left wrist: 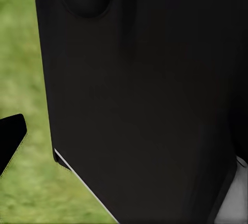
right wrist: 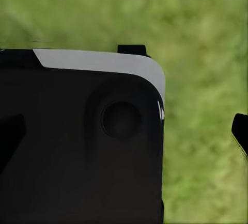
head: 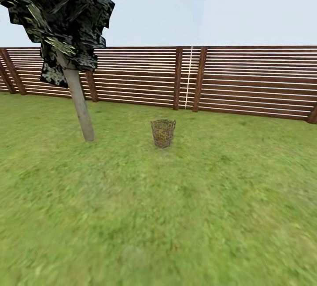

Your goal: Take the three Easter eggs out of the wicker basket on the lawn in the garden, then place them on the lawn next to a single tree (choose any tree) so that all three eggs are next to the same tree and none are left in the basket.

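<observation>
The wicker basket (head: 163, 133) stands upright on the lawn (head: 176, 215) several steps ahead, near the middle of the head view. Yellowish colour shows through its open weave, but I cannot make out separate Easter eggs at this distance. A tree (head: 79, 101) with a pale leaning trunk and dark speckled foliage rises to the basket's left, a short way from it. In the left wrist view a dark fingertip (left wrist: 10, 137) pokes in beside a black robot body panel (left wrist: 144, 100). A dark fingertip (right wrist: 240, 131) also shows at the edge of the right wrist view, over grass.
A brown horizontal-slat fence (head: 229, 79) closes the garden behind the basket and tree. Open grass stretches from me to the basket. A black and white robot body panel (right wrist: 82, 141) blocks much of the right wrist view.
</observation>
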`<state>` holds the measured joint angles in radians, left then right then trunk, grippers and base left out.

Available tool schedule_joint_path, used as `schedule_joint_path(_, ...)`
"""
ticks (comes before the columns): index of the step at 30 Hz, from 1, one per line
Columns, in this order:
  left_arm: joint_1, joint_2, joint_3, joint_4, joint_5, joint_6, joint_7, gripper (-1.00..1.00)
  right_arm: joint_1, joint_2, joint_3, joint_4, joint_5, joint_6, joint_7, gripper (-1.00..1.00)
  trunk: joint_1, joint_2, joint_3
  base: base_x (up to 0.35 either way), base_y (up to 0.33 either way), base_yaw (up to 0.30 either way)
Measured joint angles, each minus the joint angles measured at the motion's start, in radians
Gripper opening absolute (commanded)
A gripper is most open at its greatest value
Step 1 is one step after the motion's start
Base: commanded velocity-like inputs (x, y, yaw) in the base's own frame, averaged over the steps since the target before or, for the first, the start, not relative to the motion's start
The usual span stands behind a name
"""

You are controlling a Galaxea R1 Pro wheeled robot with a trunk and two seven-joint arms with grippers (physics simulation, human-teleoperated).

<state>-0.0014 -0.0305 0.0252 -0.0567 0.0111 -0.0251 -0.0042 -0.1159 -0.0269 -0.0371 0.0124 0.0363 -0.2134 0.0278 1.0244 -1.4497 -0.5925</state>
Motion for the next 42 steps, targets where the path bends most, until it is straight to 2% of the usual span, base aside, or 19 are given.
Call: schedule_joint_path(42,0.000,0.000,0.000,0.000,0.000,0.000,0.000,1.00,0.000,0.000,0.001,0.001,0.000,0.003,0.000,1.00,0.000,0.000,0.000,0.337,0.000,0.000)
